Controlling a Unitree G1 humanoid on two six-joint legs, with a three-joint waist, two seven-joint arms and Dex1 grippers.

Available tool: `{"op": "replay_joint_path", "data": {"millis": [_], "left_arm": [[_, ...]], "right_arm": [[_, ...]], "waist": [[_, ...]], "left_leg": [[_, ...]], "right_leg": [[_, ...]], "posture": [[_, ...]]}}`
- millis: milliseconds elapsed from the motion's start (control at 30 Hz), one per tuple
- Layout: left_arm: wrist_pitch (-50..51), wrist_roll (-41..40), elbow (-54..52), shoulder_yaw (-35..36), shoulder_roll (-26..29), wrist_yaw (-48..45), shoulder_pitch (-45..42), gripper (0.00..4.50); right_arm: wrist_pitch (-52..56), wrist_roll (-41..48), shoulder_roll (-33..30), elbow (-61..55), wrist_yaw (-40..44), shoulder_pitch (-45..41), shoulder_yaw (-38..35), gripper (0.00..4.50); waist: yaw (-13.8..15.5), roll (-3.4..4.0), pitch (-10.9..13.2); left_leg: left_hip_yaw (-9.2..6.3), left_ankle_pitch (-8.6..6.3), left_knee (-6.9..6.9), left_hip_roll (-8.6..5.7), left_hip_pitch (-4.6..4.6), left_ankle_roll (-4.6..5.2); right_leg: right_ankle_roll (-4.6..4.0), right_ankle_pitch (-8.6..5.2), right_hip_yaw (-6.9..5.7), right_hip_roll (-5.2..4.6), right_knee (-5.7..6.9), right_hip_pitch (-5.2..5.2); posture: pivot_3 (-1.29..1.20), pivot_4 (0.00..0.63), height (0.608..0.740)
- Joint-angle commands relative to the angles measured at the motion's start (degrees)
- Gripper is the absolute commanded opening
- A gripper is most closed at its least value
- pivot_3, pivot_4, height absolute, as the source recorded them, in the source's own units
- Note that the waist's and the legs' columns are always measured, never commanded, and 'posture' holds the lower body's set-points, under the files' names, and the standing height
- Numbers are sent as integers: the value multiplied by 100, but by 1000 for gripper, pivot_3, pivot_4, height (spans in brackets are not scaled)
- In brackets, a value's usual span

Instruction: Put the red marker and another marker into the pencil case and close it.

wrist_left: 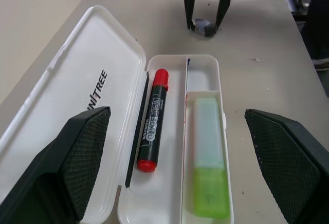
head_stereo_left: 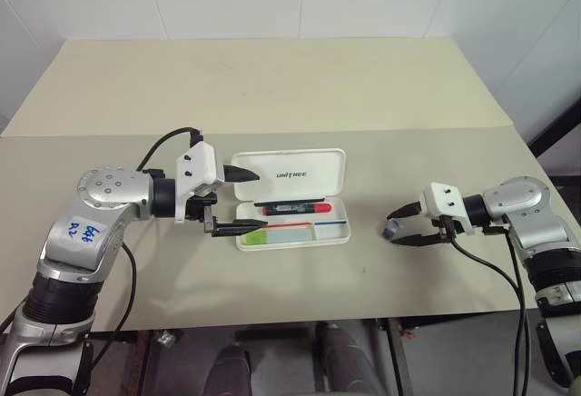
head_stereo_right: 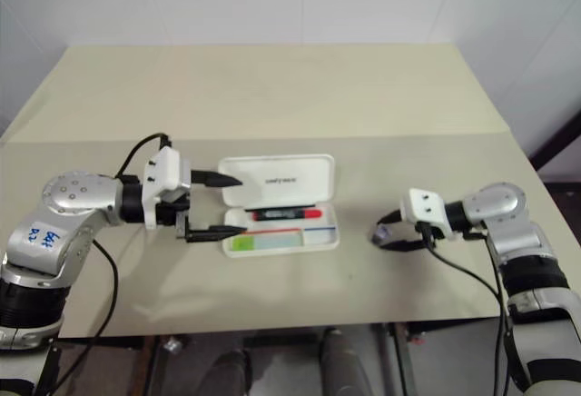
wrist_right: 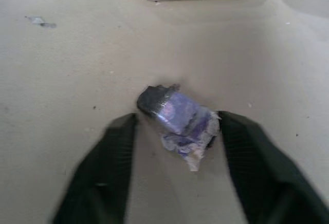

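Note:
The white pencil case point(head_stereo_left: 292, 174) lies open on the table, lid folded back. Inside, the red marker point(wrist_left: 152, 121) rests in the compartment beside the lid. The light-green marker point(wrist_left: 209, 183) lies in the outer compartment. My left gripper point(head_stereo_left: 260, 201) hovers open at the case's left end, its fingers spread wider than the tray. Well to the right of the case, my right gripper point(head_stereo_left: 392, 227) is low over the table. Its fingers straddle a small crumpled purple-grey wad point(wrist_right: 180, 116), one finger at the wad's side, the other a little apart.
The beige table point(head_stereo_left: 272, 87) runs far back behind the case, with a seam across its middle. Its front edge lies just below both arms. A small dark speck point(wrist_right: 43, 23) marks the surface between the wad and the case.

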Motion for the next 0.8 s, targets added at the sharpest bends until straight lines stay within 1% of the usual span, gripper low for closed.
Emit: {"op": "replay_joint_path", "data": {"millis": [33,67,100,133,400,433,600,667,800], "left_arm": [[-74,-108,-182,181,29,93,40,4500],[-126,-111,-160,201,-3,120,34,4500],[-162,-115,-151,217,-23,140,37,4500],[-248,-110,-113,240,-39,139,40,4500],[-893,-326,177,522,-235,37,52,4500],[-1072,-551,236,689,-391,-16,54,4500],[-1412,-978,430,989,-537,-371,208,4500],[-1503,-1052,494,1043,-513,-517,279,4500],[-1650,-1156,735,1129,-274,-1118,589,4500]], "right_arm": [[122,74,-32,-84,79,-48,-129,924],[164,103,-33,-133,57,-38,-154,571],[193,124,-37,-175,42,-23,-172,333],[257,173,-31,-245,-26,-7,-228,263],[928,502,-100,-1159,-551,489,-684,263],[1097,574,-118,-1381,-672,569,-787,263],[1856,858,-95,-2493,-1195,827,-1115,262],[2206,949,-27,-2952,-1431,892,-1177,262],[3397,1347,380,-4354,-2310,1136,-1167,262]], "waist": [[-22,0,0],[-31,0,0],[-33,0,0],[-35,1,0],[-28,4,2],[-26,6,3],[-32,9,5],[-30,9,5],[-30,9,5]], "left_leg": [[0,1,0,0,1,1],[0,2,0,0,3,2],[0,2,0,0,3,2],[-1,2,0,0,2,2],[-1,0,-7,0,0,5],[-1,0,-7,0,-1,5],[-1,-1,-10,0,0,6],[-1,-1,-10,0,0,6],[-1,-1,-9,0,0,6]], "right_leg": [[0,0,0,0,0,1],[0,0,0,0,1,2],[0,1,1,0,0,3],[0,1,1,0,1,3],[19,11,0,0,-1,2],[20,11,0,0,-2,2],[22,13,1,0,-5,2],[21,12,1,0,-4,1],[17,10,1,1,-6,1]], "posture": [[0,150,740],[0,150,740],[0,150,740],[0,150,740],[0,150,740],[0,150,740],[0,150,740],[0,150,740],[0,150,740]]}}
